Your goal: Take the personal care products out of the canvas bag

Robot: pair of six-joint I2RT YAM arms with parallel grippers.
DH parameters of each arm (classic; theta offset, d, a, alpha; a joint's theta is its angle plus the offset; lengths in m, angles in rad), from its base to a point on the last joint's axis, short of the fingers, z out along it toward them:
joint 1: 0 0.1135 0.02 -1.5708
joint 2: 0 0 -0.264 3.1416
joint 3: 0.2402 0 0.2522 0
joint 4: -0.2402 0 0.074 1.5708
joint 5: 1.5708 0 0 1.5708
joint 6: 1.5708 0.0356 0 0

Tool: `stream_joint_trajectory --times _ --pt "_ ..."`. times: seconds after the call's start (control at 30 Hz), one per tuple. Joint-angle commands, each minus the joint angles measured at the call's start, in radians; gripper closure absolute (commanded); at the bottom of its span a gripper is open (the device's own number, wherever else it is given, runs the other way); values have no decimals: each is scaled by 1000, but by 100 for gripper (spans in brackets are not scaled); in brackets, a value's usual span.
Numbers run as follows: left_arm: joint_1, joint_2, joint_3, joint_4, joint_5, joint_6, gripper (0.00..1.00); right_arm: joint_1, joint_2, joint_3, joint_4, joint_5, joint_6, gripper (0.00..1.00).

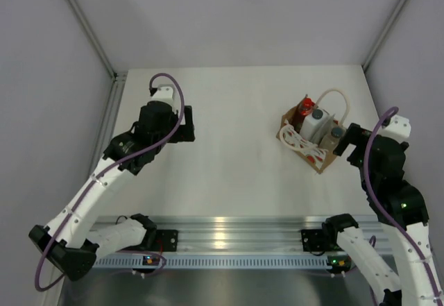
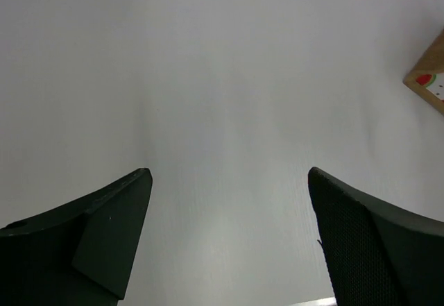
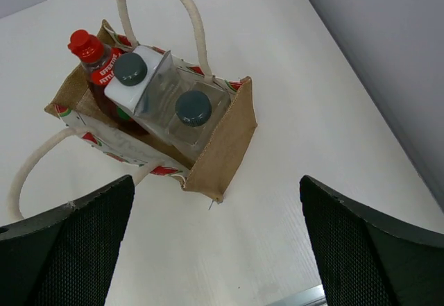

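Presently, canvas bag (image 3: 225,146), right side of the table, bottles (image 3: 193,108) wedged tight; left gripper (image 2: 229,171) and right gripper (image 3: 216,178) gape empty; lifting one may topple it.

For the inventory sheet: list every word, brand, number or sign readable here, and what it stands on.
Red bottle: two lines of white lettering on its red neck label, too small and blurred to read.
Canvas bag: a red-and-white printed pattern, with no words that can be read.
White bottle and clear bottle: no text shows from above.
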Motion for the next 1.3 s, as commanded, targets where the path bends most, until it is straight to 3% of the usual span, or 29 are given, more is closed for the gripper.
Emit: stream_joint_trajectory --times 0.0,0.27,0.53,0.63,0.77,1.1,1.27 --pt "-4 -35 32 -10 -185 13 2 -8 -11 29 -22 57 30 0" --pt "-2 2 -28 -7 -170 -11 2 -10 19 35 23 -29 70 0" --pt "-2 37 -57 -7 -159 -14 2 -7 217 80 178 -230 168 2" --pt "-2 43 -62 -4 -129 -7 2 25 349 128 198 -205 194 12" --pt "-4 52 -65 -4 -113 -1 2 163 501 254 203 -5 207 17" --pt "-2 43 -76 -3 -89 6 2 180 849 420 237 184 257 32" --pt "-2 41 -76 -1 -80 6 2 179 955 497 238 201 279 38"
